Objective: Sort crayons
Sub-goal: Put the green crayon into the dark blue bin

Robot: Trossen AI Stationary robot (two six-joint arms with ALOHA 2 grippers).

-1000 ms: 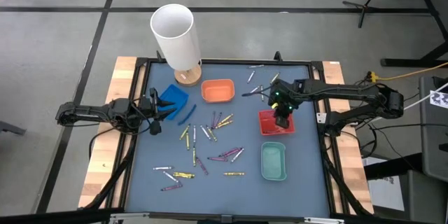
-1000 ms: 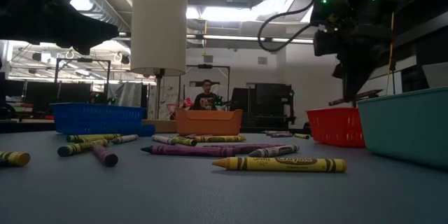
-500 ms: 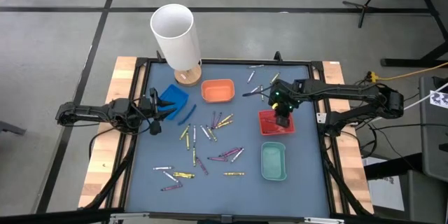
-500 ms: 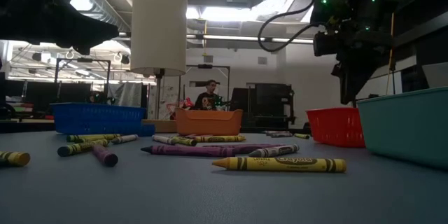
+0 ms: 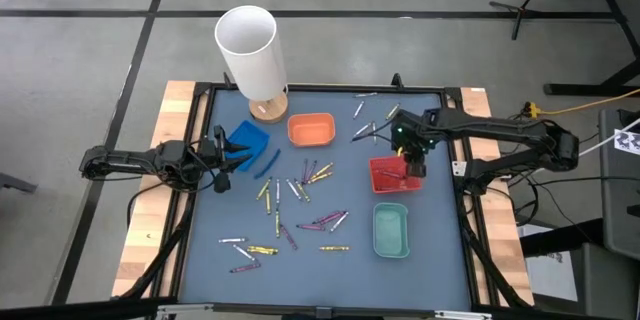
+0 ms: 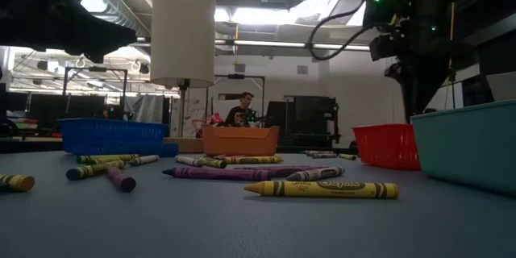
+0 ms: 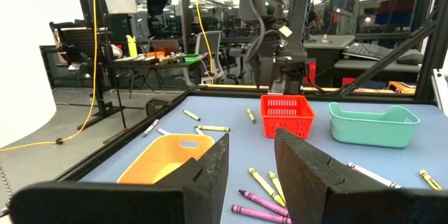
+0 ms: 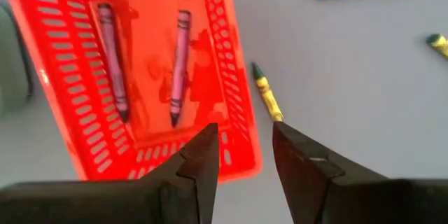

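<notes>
Right tool point(image 8: 241, 157): spread, empty, above red tray point(image 8: 63, 133) holding two purple crayons point(image 8: 178, 66). Left tool point(image 7: 248, 164): spread, idle by blue tray point(image 5: 246, 139).

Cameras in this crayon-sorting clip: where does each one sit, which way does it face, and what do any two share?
High view: overhead, straight down on the table; both arms show, left gripper near the blue tray.
Low view: at tabletop height, looking level across the crayons; right arm hangs at upper right.
Left wrist view: looks across the table past its own open fingers.
Right wrist view: looks down past the open right gripper.
Shared: the red tray, with two purple crayons inside.
</notes>
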